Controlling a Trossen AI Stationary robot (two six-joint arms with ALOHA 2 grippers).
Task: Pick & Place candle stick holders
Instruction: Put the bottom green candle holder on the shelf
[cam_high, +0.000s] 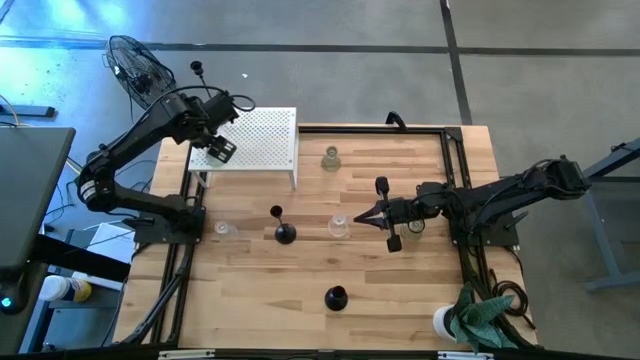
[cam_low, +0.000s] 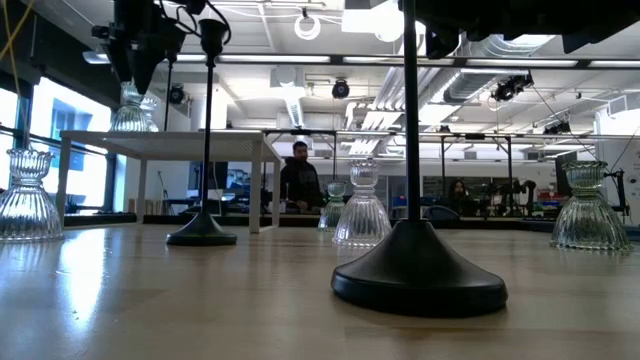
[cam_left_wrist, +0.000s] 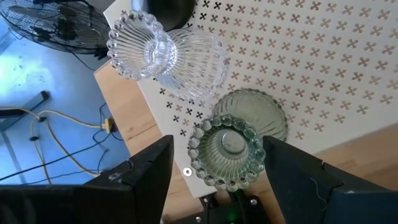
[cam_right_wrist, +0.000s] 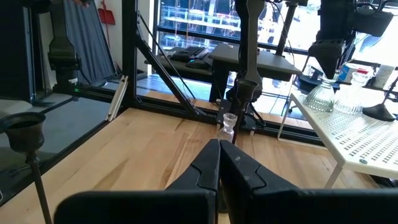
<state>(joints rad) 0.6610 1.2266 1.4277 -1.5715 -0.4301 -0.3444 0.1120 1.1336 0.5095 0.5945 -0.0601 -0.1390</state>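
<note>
A white perforated stand (cam_high: 262, 132) sits at the table's far left. On it stand a clear glass candle stick holder (cam_left_wrist: 166, 55) and a greenish glass one (cam_left_wrist: 227, 147), each on its base, with a black holder's base (cam_left_wrist: 166, 7) behind them. My left gripper (cam_left_wrist: 217, 180) hangs open above the stand, pointing steeply down, one finger on each side of the greenish holder's rim. My right gripper (cam_high: 362, 215) is shut and level over the middle of the table. Two black holders (cam_high: 284, 231) (cam_high: 335, 297) and several glass ones (cam_high: 339, 226) (cam_high: 331, 158) (cam_high: 224, 229) stand on the wooden table.
A black frame (cam_high: 455, 160) runs along the table's edges. A white cup with green cloth (cam_high: 468, 320) sits at the near right corner. A fan (cam_high: 135, 65) stands beyond the far left corner. A person (cam_low: 300, 178) shows in the room behind.
</note>
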